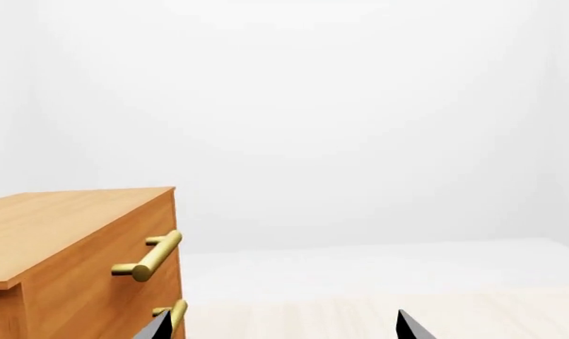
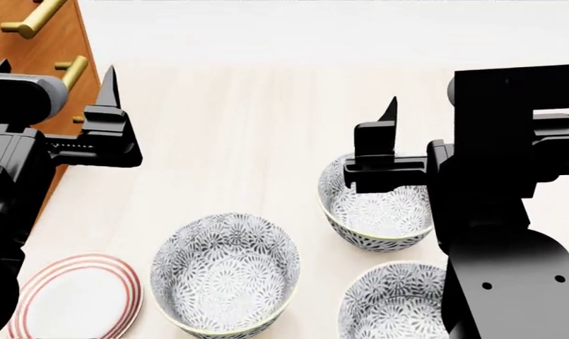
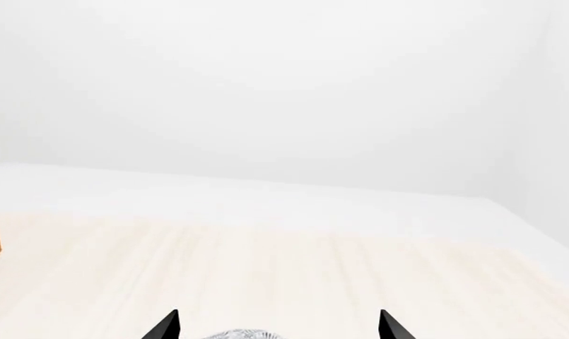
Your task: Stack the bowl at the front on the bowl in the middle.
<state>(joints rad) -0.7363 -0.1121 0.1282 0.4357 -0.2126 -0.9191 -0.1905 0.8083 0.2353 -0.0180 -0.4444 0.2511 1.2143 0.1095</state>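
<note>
My right hand [image 2: 394, 166] hangs open and empty; the front bowl [image 2: 397, 302], near the worktop's front edge, looks slick, breakable ceramic, so I'd pinch its rim.

Glossy patterned ceramic bowls [image 2: 225, 272], pale matt wood tabletop [image 2: 237, 141], brass-handled cabinet [image 1: 77, 261].

far half of the surface [image 2: 247, 127] is bare, open room for a tool. near half crowded: 3 bowls, front bowl [image 2: 397, 304] near right, middle bowl [image 2: 225, 272] left of it, 3rd bowl [image 2: 377, 212] behind the front one, w/ narrow gaps between. plate [image 2: 72, 296] near left. wooden drawer unit [image 2: 53, 42] w/ brass handles blocks far left.
</note>
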